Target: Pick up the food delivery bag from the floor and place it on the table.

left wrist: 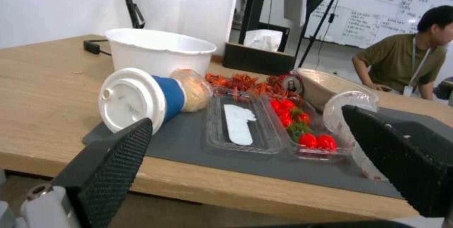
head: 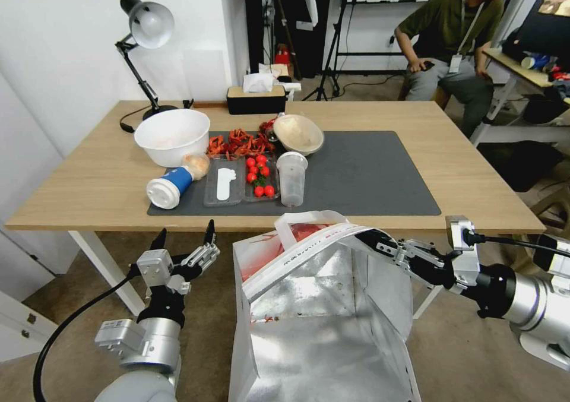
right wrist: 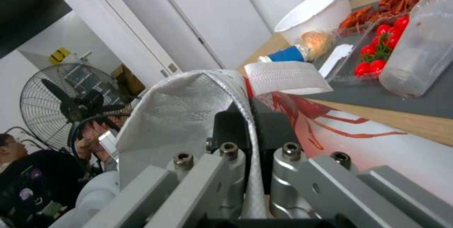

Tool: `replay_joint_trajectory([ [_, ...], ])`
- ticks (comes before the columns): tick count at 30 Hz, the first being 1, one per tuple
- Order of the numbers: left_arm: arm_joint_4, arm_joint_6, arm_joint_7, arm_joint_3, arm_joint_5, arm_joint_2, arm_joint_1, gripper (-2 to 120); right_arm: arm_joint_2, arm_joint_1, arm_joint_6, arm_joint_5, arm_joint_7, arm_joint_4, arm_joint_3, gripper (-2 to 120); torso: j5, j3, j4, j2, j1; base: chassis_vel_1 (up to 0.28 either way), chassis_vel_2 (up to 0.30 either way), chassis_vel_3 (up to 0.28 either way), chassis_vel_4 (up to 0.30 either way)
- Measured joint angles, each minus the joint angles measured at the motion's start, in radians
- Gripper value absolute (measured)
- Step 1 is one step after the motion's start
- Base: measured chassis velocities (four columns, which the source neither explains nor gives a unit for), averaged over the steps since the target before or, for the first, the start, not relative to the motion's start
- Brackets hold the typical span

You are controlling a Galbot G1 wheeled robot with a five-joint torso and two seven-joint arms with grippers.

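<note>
Food delivery bag (head: 320, 313) sits at 6 o'clock in the head view, mouth open, foil lining showing, red-and-white wall facing the table (head: 89, 182), whose near edge is just beyond it. Whether its base rests on the floor (head: 208, 307) or hangs clear, cannot tell; base is out of frame.

Right gripper (head: 371, 240) comes in from 3 o'clock, jaws pinched together on the bag's upper rim near the white strap handle (head: 309, 219). The right wrist view confirms it: the foil edge runs between the fingers (right wrist: 231, 157).

Left gripper (head: 185, 241) at 8 o'clock, jaws spread wide, holding nothing, just beside the bag's left wall but apart from it, pointing at the table edge.

Handling, judged: thin paper plus foil, soft, walls buckle and the rim creases under the pinch. Looks empty inside, so likely light. A single rim grip would let it swing and tilt, and could tear the paper. The strap handle or a second hold on the opposite rim looks safer. Foil likely slippery.

Counts on the dark mat (head: 368, 176):
- bowls: 2, white bowl (head: 172, 136) at 11 o'clock, tan bowl (head: 298, 133) at 12
- cups: 2, blue cup (head: 171, 185) on its side, clear cup (head: 292, 178) also on its side
- clear trays: 2, one with cherry tomatoes (head: 259, 175)
- delivery bag: 0
</note>
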Motion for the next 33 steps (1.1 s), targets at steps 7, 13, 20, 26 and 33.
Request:
replay_joint_trajectory([
  [7, 0.005, -0.020, -0.009, -0.004, -0.011, 0.003, 0.003, 100, 0.001, 0.000, 0.000, -0.002, 0.000, 0.002, -0.001, 0, -0.0001, 0.014, 0.0001, 0.025, 0.012, 0.000, 0.000, 0.000, 0.000],
  [13, 0.002, -0.029, -0.003, -0.004, -0.013, 0.005, 0.004, 100, 0.002, 0.001, 0.000, -0.004, 0.000, 0.000, -0.001, 0, 0.0000, 0.014, 0.0000, 0.027, 0.013, 0.000, 0.000, 0.000, 0.000],
  [20, 0.002, -0.031, -0.004, -0.003, -0.013, 0.008, 0.002, 100, 0.004, 0.000, 0.000, -0.004, -0.001, -0.003, -0.001, 0, 0.0000, 0.013, 0.0000, 0.024, 0.012, 0.000, 0.000, 0.000, 0.000],
  [26, 0.004, -0.036, -0.008, -0.006, -0.014, 0.013, 0.001, 100, 0.000, -0.009, -0.001, 0.000, -0.002, 0.008, 0.017, 0, 0.0000, 0.011, 0.0000, 0.022, 0.010, 0.000, 0.000, 0.000, 0.000],
  [33, 0.015, -0.043, -0.017, -0.003, -0.015, 0.014, -0.009, 100, -0.018, -0.058, -0.004, 0.039, 0.002, 0.031, 0.094, 0, 0.0000, 0.010, 0.0000, 0.019, 0.009, 0.000, 0.000, 0.000, 0.000],
])
